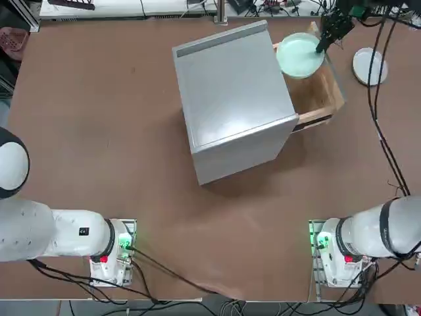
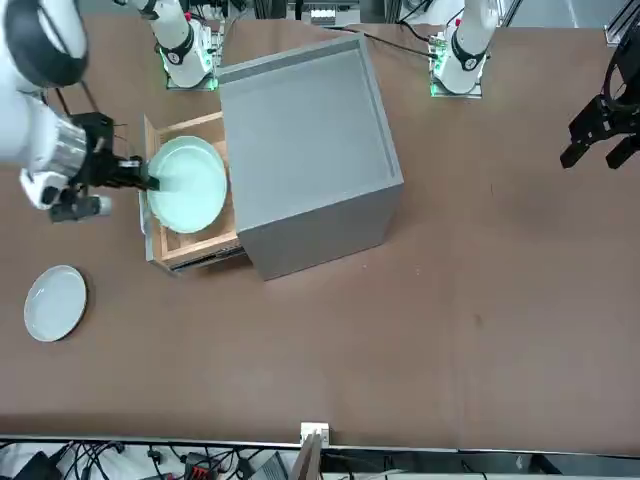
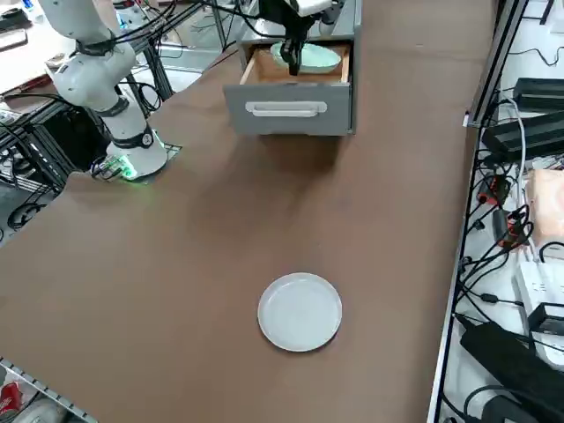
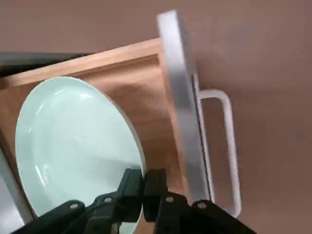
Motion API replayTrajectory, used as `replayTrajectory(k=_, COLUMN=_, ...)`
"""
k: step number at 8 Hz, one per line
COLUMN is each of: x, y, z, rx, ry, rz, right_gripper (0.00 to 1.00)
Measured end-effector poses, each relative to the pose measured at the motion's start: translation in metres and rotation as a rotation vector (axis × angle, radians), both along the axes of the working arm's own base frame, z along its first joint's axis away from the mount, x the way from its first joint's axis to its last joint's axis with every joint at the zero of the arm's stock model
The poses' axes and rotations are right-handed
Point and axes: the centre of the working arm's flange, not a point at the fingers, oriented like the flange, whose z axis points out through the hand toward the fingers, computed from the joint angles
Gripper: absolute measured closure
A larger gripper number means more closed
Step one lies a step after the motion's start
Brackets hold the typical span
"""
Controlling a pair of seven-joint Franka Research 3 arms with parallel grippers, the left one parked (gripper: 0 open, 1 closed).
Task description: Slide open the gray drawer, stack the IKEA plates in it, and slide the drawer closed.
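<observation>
The gray cabinet [image 1: 230, 99] has its drawer [image 1: 327, 99] pulled out, showing a light wood tray behind a gray front panel [image 4: 180, 107] with a metal handle [image 4: 229, 146]. My right gripper [image 1: 322, 45] is shut on the rim of the pale mint green plate [image 1: 301, 56], holding it over the open tray. The fingers [image 4: 131, 187] pinch the plate's edge [image 4: 73, 141]. The white-gray plate [image 1: 369, 66] lies flat on the table, apart from the drawer on its handle side. The front view shows the gripper [image 2: 150, 183], the mint plate [image 2: 190, 185] and the white-gray plate [image 2: 55, 302].
The brown table [image 1: 99, 118] stretches around the cabinet. Cables run from the right arm's base [image 1: 335, 247] across the table's right side. The side view shows the white-gray plate [image 3: 300, 311] well in front of the drawer front [image 3: 286, 110].
</observation>
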Motion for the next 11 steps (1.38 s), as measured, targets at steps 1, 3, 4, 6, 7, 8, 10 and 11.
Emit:
replayTrajectory(k=1, x=-0.003, y=0.02, z=-0.006, rx=-0.039, ry=0.005, rz=0.017, right_gripper=0.99)
replayTrajectory(k=3, x=-0.004, y=0.044, z=-0.018, rx=-0.073, ry=0.01, rz=0.043, right_gripper=0.96)
replayTrajectory(k=4, x=-0.002, y=0.05, z=-0.023, rx=-0.074, ry=0.011, rz=0.052, right_gripper=0.84)
replayTrajectory(k=6, x=0.001, y=0.053, z=-0.022, rx=-0.086, ry=-0.008, rz=0.061, right_gripper=0.45)
replayTrajectory(k=7, x=0.006, y=0.048, z=-0.011, rx=-0.106, ry=-0.036, rz=0.062, right_gripper=0.26)
replayTrajectory(k=8, x=0.012, y=0.036, z=0.004, rx=-0.134, ry=-0.068, rz=0.058, right_gripper=0.04)
replayTrajectory(k=10, x=0.027, y=-0.025, z=0.035, rx=-0.16, ry=-0.121, rz=0.039, right_gripper=0.0)
replayTrajectory(k=11, x=0.032, y=-0.078, z=0.039, rx=-0.161, ry=-0.128, rz=-0.004, right_gripper=0.0)
